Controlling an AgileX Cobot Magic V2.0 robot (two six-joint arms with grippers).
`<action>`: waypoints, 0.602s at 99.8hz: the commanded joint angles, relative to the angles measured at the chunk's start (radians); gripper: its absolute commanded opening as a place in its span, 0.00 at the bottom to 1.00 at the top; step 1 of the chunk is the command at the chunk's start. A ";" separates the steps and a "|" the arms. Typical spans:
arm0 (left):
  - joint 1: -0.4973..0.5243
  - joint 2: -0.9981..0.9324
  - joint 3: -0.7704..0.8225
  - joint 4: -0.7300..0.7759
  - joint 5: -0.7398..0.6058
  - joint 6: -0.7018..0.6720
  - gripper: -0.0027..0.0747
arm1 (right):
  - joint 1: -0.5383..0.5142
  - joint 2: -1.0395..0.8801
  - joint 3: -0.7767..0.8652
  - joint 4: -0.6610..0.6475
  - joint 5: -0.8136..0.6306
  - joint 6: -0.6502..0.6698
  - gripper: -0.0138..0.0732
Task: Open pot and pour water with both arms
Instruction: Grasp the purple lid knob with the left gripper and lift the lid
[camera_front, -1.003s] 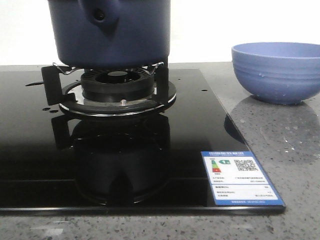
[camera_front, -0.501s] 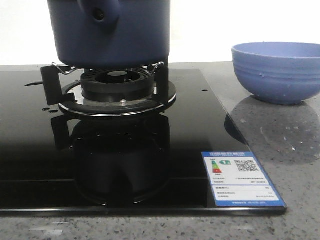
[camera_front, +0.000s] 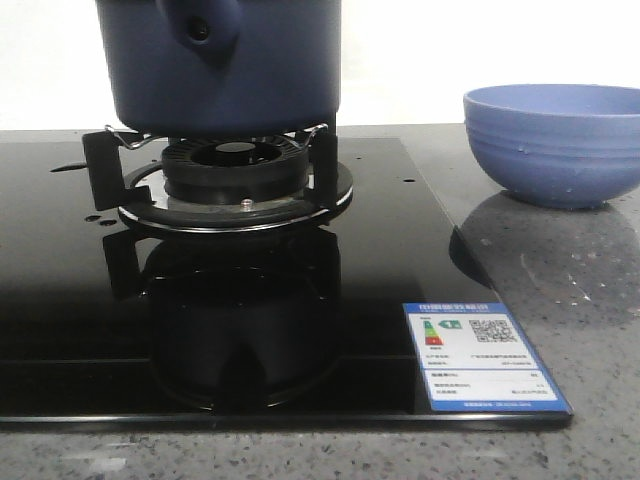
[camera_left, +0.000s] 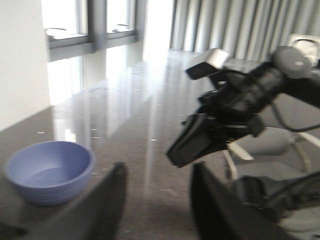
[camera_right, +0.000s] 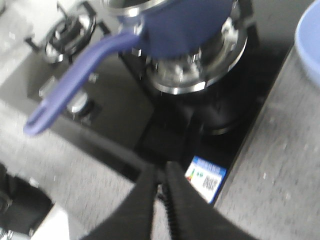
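Note:
The dark navy pot (camera_front: 225, 70) stands on the burner's pan support (camera_front: 235, 165); its handle stub with a small hole faces the front view. In the right wrist view the pot (camera_right: 185, 25) shows with a long blue handle (camera_right: 75, 82) pointing away from the burner. My right gripper (camera_right: 162, 167) is shut and empty, above the counter near the hob's front edge. My left gripper (camera_left: 159, 172) is open and empty above the counter, with the light-blue bowl (camera_left: 47, 172) to one side. Neither gripper shows in the front view. No water is visible in the pot.
The ribbed light-blue bowl (camera_front: 555, 145) stands on the grey counter right of the black glass hob (camera_front: 400, 250). A blue-and-white energy label (camera_front: 485, 355) is on the hob's front right corner. A few small droplets (camera_front: 93, 218) lie left of the burner. My right arm (camera_left: 235, 110) shows in the left wrist view.

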 joint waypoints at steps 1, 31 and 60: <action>-0.009 0.009 -0.036 -0.039 -0.112 0.004 0.68 | -0.008 0.002 -0.032 0.058 -0.086 -0.018 0.41; -0.009 0.141 -0.088 -0.029 -0.197 0.137 0.68 | -0.008 0.002 -0.032 0.058 -0.143 -0.018 0.75; 0.105 0.343 -0.291 -0.198 0.182 0.215 0.67 | -0.008 0.002 -0.032 0.009 -0.152 -0.018 0.75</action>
